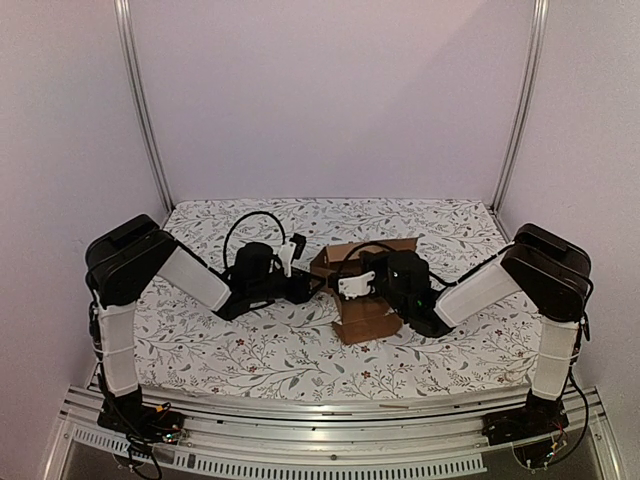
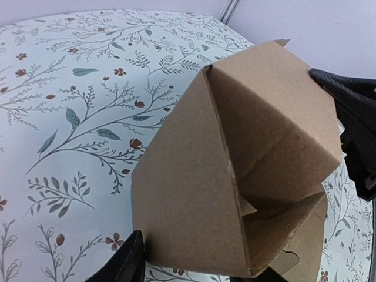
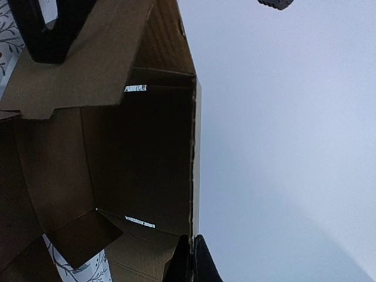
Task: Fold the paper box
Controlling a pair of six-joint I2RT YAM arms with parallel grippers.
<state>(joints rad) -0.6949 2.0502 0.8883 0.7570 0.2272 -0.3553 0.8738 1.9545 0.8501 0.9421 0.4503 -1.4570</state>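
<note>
The paper box (image 1: 365,318) is a brown, partly formed carton with open flaps, standing mid-table between both arms. In the left wrist view the paper box (image 2: 235,158) fills the space between my left gripper's (image 2: 197,267) black fingers, one finger (image 2: 126,261) against its left edge and the other just showing under its right corner. My right gripper (image 3: 192,255) is pinched shut on the thin edge of a side wall of the paper box (image 3: 141,153), looking into its dark inside. From above, my left gripper (image 1: 305,285) and right gripper (image 1: 362,285) meet at the box.
A floral cloth (image 1: 250,350) covers the table. White walls and metal posts (image 1: 145,110) close in the back and sides. The right arm's black body (image 2: 352,129) sits close behind the box in the left wrist view.
</note>
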